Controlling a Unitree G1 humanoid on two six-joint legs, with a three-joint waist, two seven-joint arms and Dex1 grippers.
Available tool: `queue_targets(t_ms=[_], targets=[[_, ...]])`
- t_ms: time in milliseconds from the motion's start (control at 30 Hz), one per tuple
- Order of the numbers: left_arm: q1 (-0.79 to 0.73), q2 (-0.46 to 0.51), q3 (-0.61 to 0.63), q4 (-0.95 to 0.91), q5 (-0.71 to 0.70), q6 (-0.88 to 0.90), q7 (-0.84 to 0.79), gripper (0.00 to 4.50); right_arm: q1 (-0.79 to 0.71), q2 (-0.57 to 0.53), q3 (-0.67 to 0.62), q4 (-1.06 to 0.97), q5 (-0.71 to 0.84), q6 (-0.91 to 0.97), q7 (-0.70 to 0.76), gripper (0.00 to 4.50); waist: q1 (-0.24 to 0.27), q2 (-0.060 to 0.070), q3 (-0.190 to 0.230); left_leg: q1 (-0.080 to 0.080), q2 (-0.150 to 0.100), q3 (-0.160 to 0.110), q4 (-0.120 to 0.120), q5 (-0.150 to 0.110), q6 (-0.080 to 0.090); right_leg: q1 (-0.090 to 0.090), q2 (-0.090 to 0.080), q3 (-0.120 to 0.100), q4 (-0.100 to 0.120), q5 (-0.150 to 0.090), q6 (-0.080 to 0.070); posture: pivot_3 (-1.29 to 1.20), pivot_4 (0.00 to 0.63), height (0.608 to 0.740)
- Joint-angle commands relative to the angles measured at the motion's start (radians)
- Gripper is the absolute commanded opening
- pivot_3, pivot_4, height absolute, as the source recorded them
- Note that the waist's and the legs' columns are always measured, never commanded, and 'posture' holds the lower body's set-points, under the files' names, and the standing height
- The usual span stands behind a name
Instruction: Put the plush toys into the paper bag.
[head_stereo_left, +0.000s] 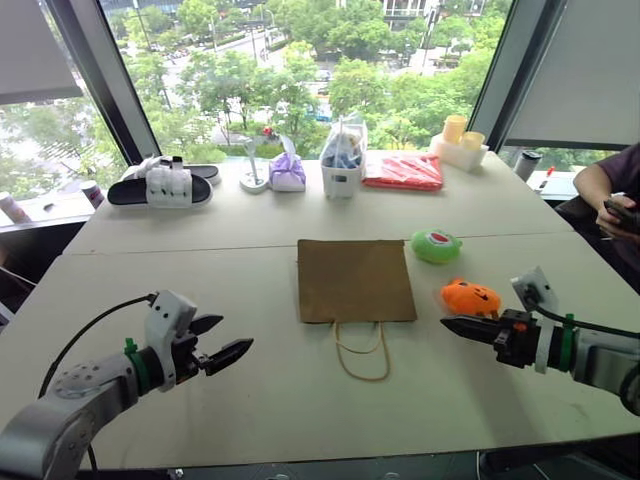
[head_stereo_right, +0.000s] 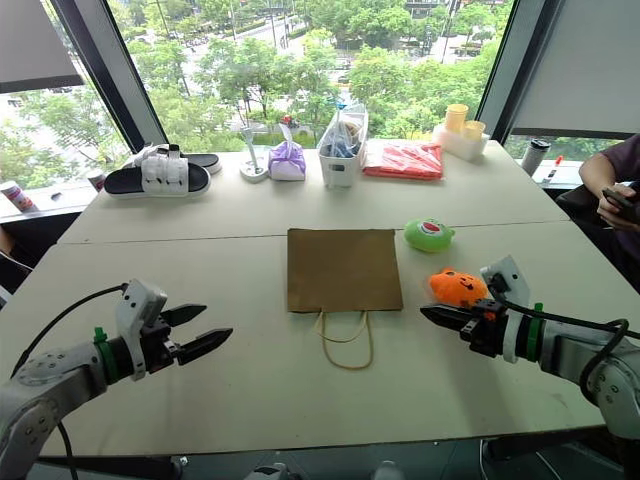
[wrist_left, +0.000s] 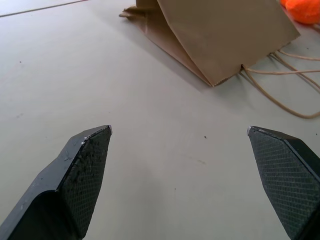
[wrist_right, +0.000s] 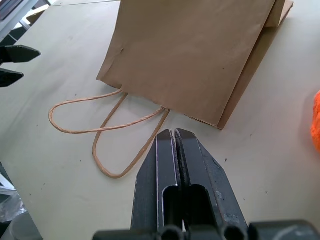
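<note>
A brown paper bag (head_stereo_left: 356, 280) lies flat mid-surface (head_stereo_left: 200, 250), cord handles toward the robot. Just right of the bag sit the green plush toy (head_stereo_left: 436, 246) and orange plush toy (head_stereo_left: 470, 297). Left gripper (head_stereo_left: 222, 341) fingers spread wide, empty; right gripper (head_stereo_left: 452, 323) fingers pressed together, empty, beside the orange toy.

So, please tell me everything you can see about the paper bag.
The bag is plain brown kraft paper, lying flat and folded shut in the middle of the white table. Its mouth faces the robot, and two thin tan cord handles trail from it in loops on the tabletop. The side folds show in the wrist views. Nothing rests on it; both grippers and both toys are apart from it.
</note>
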Motion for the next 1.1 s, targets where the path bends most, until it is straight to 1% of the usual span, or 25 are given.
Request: queue_targets(t_ms=[33, 567, 767, 900, 933, 1000, 1067, 1100], targets=[[0.023, 0.011, 0.052, -0.047, -0.018, -0.008, -0.002, 4.47, -0.009, 0.005, -0.008, -0.033, 0.013, -0.001, -0.004, 0.0, 0.0, 0.0, 0.0, 0.0, 0.0, 0.0, 0.0, 0.0, 0.0, 0.0, 0.0, 0.0, 0.0, 0.0, 0.0, 0.0, 0.15, 0.74], [0.039, 0.008, 0.08, -0.043, -0.017, -0.017, -0.012, 4.47, 0.009, 0.006, -0.018, -0.051, 0.015, -0.002, -0.007, 0.0, 0.0, 0.0, 0.0, 0.0, 0.0, 0.0, 0.0, 0.0, 0.0, 0.0, 0.0, 0.0, 0.0, 0.0, 0.0, 0.0, 0.15, 0.74], [0.023, 0.03, 0.078, -0.017, 0.009, -0.038, -0.04, 4.47, 0.023, 0.008, -0.02, -0.047, 0.007, -0.017, 0.001, 0.0, 0.0, 0.0, 0.0, 0.0, 0.0, 0.0, 0.001, 0.0, 0.0, 0.0, 0.0, 0.0, 0.0, 0.0, 0.0, 0.0, 0.15, 0.74], [-0.037, 0.083, 0.06, 0.029, 0.062, -0.098, -0.091, 4.47, 0.008, 0.0, -0.008, -0.03, -0.008, -0.026, 0.003, 0.0, 0.0, 0.0, 0.0, 0.0, 0.0, 0.001, 0.001, 0.0, 0.0, 0.0, 0.0, 0.0, 0.0, 0.0, 0.0, 0.0, 0.15, 0.74], [-0.083, 0.101, 0.047, 0.041, 0.059, -0.106, -0.118, 4.47, -0.004, -0.002, -0.013, -0.027, -0.004, -0.022, -0.005, 0.0, 0.001, 0.0, 0.0, 0.0, 0.0, 0.001, 0.001, 0.0, 0.0, 0.0, 0.0, 0.0, 0.0, 0.0, 0.0, 0.0, 0.15, 0.74], [-0.195, 0.142, -0.027, 0.067, 0.089, -0.146, -0.19, 4.47, -0.017, -0.002, -0.031, -0.029, 0.01, -0.012, -0.02, 0.0, 0.003, 0.0, 0.0, 0.0, 0.0, 0.0, 0.001, 0.0, 0.0, 0.0, 0.0, 0.0, 0.001, 0.0, 0.0, 0.0, 0.15, 0.74], [-0.334, 0.161, -0.231, 0.134, 0.237, -0.292, -0.33, 4.47, 0.02, 0.015, -0.055, -0.056, 0.018, -0.008, -0.041, 0.0, 0.01, 0.0, 0.0, -0.001, 0.0, 0.001, 0.002, 0.0, -0.001, 0.001, 0.0, -0.001, 0.001, 0.0, 0.0, 0.0, 0.15, 0.74], [-0.378, 0.159, -0.299, 0.165, 0.287, -0.346, -0.376, 4.47, 0.036, 0.023, -0.063, -0.067, 0.02, -0.008, -0.049, 0.0, 0.021, 0.0, 0.0, 0.0, -0.001, 0.001, 0.002, 0.0, -0.001, 0.002, 0.0, -0.002, 0.001, 0.0, 0.0, 0.0, 0.15, 0.74]])
